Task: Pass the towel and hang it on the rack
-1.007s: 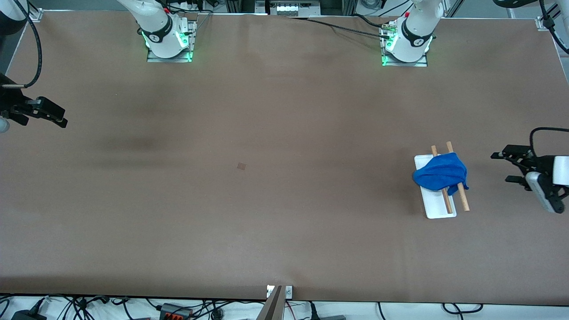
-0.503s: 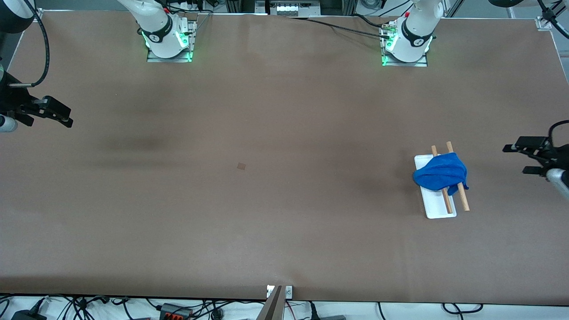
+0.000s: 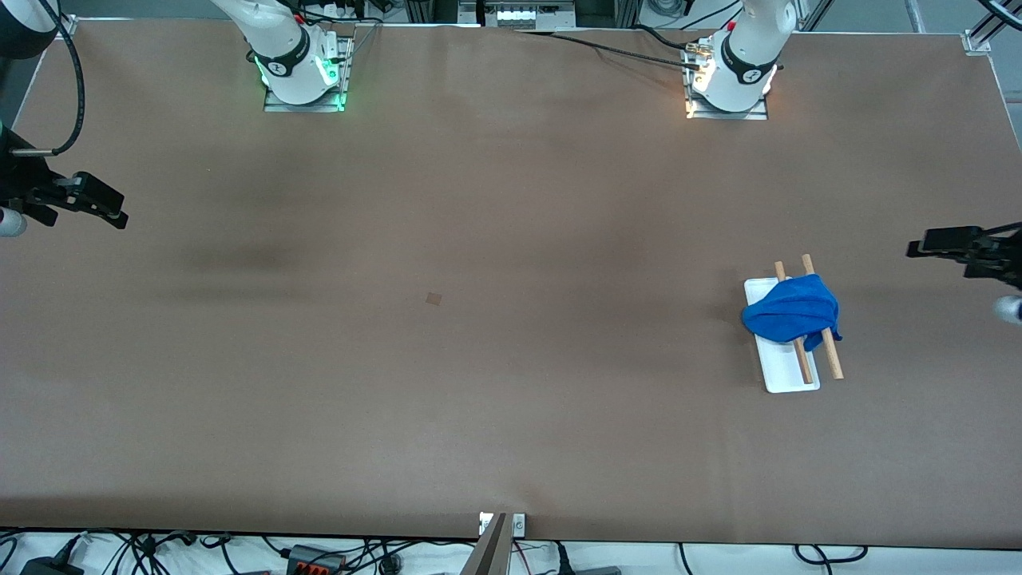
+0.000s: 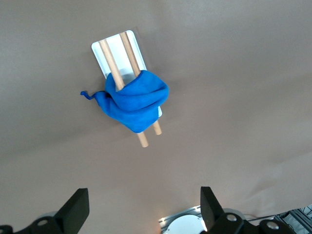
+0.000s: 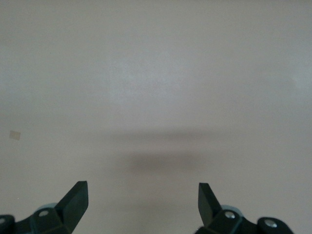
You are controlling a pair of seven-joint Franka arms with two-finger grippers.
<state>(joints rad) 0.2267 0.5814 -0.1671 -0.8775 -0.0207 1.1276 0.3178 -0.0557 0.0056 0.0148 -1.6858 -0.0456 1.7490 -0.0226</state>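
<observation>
1. Brown matte covering spans the whole bench (image 3: 511, 399); faint darker smudges lie toward the right arm's end, and a small tan square patch (image 3: 433, 299) sits near the middle; cables and power strips run along the edge nearest the front camera.
2. Two white arm bases stand along the edge farthest from that camera; the right arm's base (image 3: 299, 68) glows green, while the left arm's base (image 3: 730, 80) now glows warm white, where it was green a second ago.
3. White-based rack (image 3: 786, 375) stands toward the left arm's end; its two wooden rods run parallel above the base.
4. Blue towel (image 3: 790, 315) is draped in crumpled folds over both rods, covering the part of the rack farther from the front camera; it has not shifted.
5. Left tool (image 3: 954, 247) hangs at the bench's edge, well apart from the rack; it has drawn away outward since a second ago; fingers spread wide, holding nothing.
6. Right tool (image 3: 88, 204) waits over the right arm's end, barely moved; fingers spread wide and empty.
7. Broad bare surface lies between the two tools, on every side of the rack.
</observation>
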